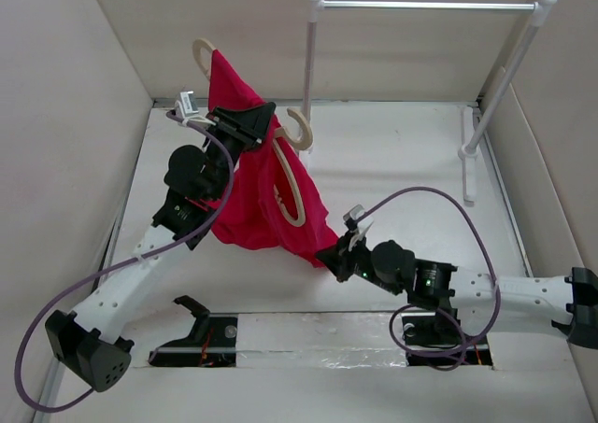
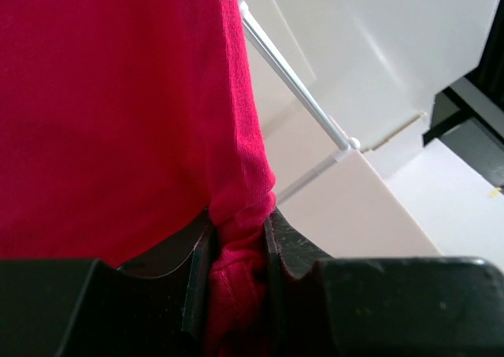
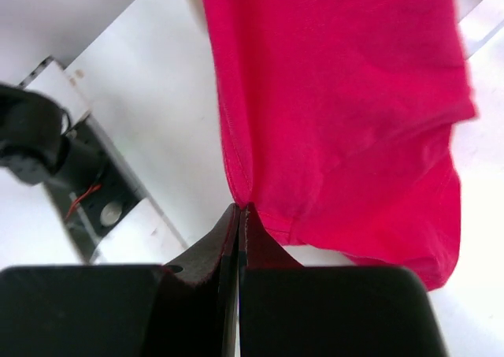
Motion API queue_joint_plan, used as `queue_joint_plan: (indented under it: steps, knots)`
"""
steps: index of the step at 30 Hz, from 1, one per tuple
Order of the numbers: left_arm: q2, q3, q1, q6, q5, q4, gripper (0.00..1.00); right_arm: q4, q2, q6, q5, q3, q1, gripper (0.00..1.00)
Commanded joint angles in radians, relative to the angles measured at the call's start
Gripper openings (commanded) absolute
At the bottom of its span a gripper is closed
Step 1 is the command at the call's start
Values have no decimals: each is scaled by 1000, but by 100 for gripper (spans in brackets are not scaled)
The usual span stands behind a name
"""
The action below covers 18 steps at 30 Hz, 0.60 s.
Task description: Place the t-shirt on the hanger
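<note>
Right pincer (image 3: 240,210) pinches t-shirt (image 3: 339,97) hem; left pincer (image 2: 240,239) clamps bunched t-shirt; hanger (image 1: 299,190) threaded through; rack (image 1: 420,6) behind.

A white-posted garment rack (image 1: 309,68) stands at one o'clock on the white table (image 1: 402,152), its metal rail (image 1: 425,6) level across the top. Beige walls (image 1: 65,115) close in at nine, twelve and three.

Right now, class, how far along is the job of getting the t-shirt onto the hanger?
Done: the t-shirt is held up with the hanger partly in it, one curled end poking out above the cloth. In hand: the left gripper clamps a bunched fold and the right gripper pinches the lower edge. To do: the hanger's other arm lies outside the cloth, so it needs threading in.
</note>
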State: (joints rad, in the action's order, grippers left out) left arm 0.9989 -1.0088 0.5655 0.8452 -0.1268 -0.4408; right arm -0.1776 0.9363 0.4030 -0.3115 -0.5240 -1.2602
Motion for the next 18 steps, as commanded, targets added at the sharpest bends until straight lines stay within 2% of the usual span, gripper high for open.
queue_joint_plan:
  steps: [1,7,14,16,18]
  knots:
    - [12,-128,-10,-63,-88,-203,0,156,-39,100,51,33,-66,0]
    - [84,-201,-21,-103,-103,-220,0,279,-126,180,123,42,-122,0]
    - [151,-146,-50,-106,-123,-360,0,369,-209,192,247,-24,-131,0]
    - [174,-148,-82,-51,-88,-392,0,369,-202,191,348,-59,-131,0]
    - [208,-149,-93,-17,-42,-424,0,403,-172,191,359,-93,-142,0]
